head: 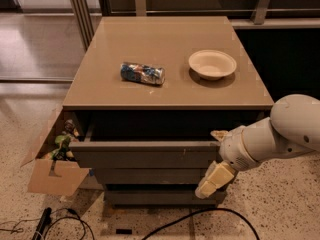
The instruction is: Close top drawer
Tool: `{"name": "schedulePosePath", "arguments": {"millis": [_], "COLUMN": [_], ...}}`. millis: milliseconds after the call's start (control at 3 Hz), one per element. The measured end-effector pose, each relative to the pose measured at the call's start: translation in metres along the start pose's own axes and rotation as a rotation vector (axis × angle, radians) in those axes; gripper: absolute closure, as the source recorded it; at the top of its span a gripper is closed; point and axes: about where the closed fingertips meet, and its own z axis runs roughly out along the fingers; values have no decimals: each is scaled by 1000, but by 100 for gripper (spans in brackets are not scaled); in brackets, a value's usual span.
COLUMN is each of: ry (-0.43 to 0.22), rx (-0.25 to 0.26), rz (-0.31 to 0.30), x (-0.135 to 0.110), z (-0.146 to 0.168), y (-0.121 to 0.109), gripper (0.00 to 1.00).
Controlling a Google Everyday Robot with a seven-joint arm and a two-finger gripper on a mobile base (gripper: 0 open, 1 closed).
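top drawer (145,154) stands open, push not yet done | my gripper (215,176) at its right front end | my grip: open, holding nothing

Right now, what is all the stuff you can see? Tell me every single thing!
cabinet: 1, tan top, middle of the view
can: 1, blue and mixed colours, lying on its side on the cabinet top
bowl: 1, cream, on the cabinet top, right of the can
top drawer: 1, grey-brown, pulled out under the cabinet top
lower drawers: 2, grey-brown, below the top drawer
cardboard box: 1, brown, holding clutter, on the floor left of the cabinet
cables: a few, black, on the floor in front
arm: 1, white, reaching in from the right
end effector: 1, tan, by the right end of the top drawer's front
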Motion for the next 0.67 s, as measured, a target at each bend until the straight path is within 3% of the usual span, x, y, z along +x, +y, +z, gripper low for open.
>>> {"name": "schedulePosePath", "arguments": {"millis": [333,667], "ry": [14,31], "rx": [-15,-68], "rz": [-4,22], "x": [-3,-6], "z": [11,38], "y": [-4,-8], "gripper": [0,0]}}
